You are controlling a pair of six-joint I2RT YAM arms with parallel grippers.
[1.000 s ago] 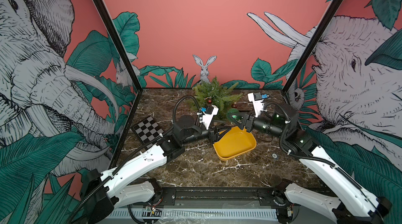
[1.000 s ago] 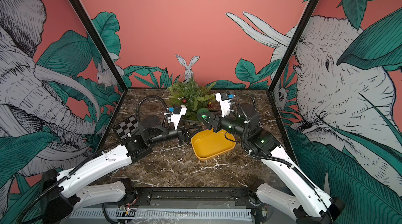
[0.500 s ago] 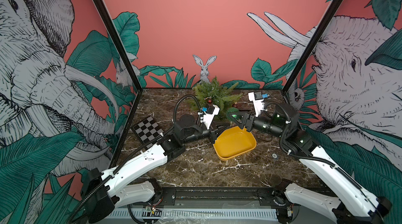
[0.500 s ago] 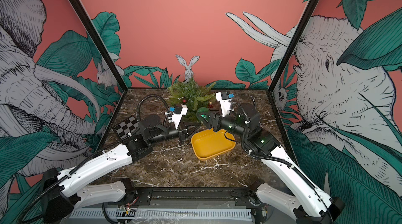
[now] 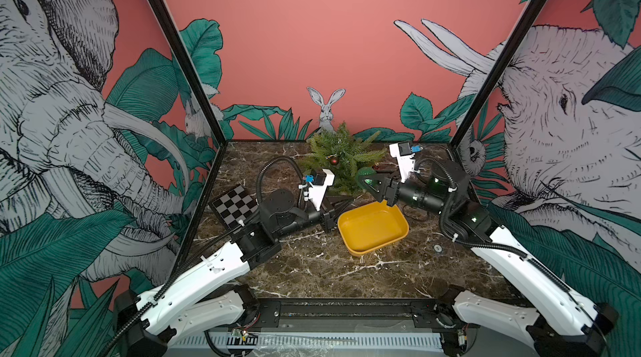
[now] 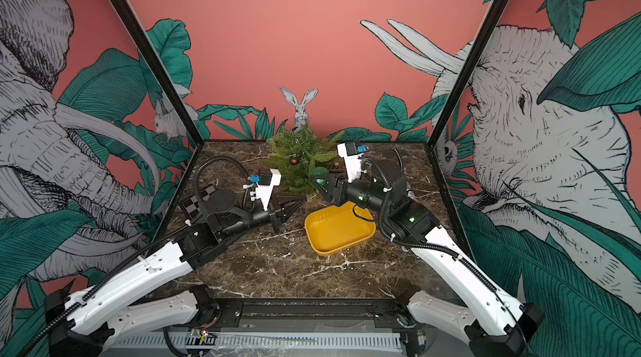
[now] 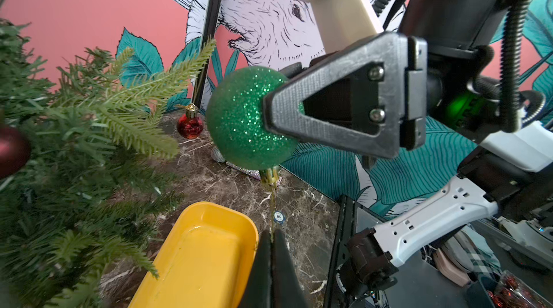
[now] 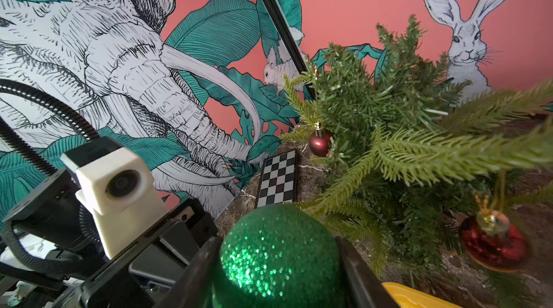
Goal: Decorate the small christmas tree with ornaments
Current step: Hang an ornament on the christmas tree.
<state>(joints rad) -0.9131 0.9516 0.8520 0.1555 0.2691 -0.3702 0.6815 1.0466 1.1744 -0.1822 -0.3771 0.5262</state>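
Lit brightly and evenly in both top views, casting only soft shadows on the table (image 5: pixel 312 268) by the tray (image 5: pixel 371 230). Stretches toward the frame corners. Glints off the green ball (image 7: pixel 239 118). Blurs the nearest tree (image 7: pixel 45 201) needles and red ball (image 7: pixel 12 150) in the left wrist view.

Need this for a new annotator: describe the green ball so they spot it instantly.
Find the small christmas tree by the back wall. Beside it, the right end effector grips a ball. It alone is green and glittery, bigger than the red balls.
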